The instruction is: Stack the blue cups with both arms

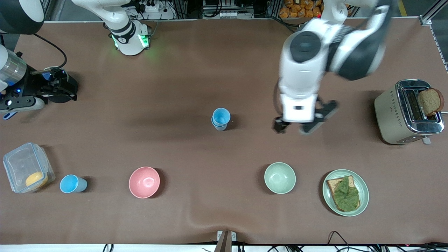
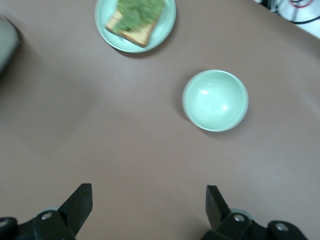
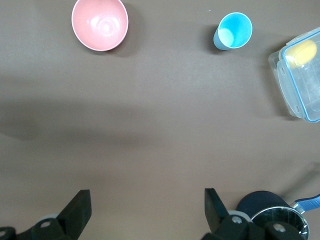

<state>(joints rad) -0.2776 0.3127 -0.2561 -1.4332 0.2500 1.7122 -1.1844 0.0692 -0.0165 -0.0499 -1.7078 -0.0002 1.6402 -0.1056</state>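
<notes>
Two light-blue cups (image 1: 221, 119) stand nested, one inside the other, at the middle of the table. A brighter sky-blue cup (image 1: 72, 183) stands alone nearer the front camera, toward the right arm's end, beside a clear box; it also shows in the right wrist view (image 3: 233, 30). My left gripper (image 1: 297, 127) is open and empty over bare table beside the nested cups, toward the left arm's end; its wrist view (image 2: 149, 200) shows nothing between the jaws. My right gripper (image 1: 66, 91) is open and empty (image 3: 147, 202) at the right arm's end of the table.
A pink bowl (image 1: 144, 182), a pale green bowl (image 1: 279, 177) and a plate (image 1: 329, 201) with topped toast line the front. A clear box (image 1: 17, 164) holds something yellow. A toaster (image 1: 392, 112) with bread stands at the left arm's end. A dark pot (image 3: 270, 212) sits by my right gripper.
</notes>
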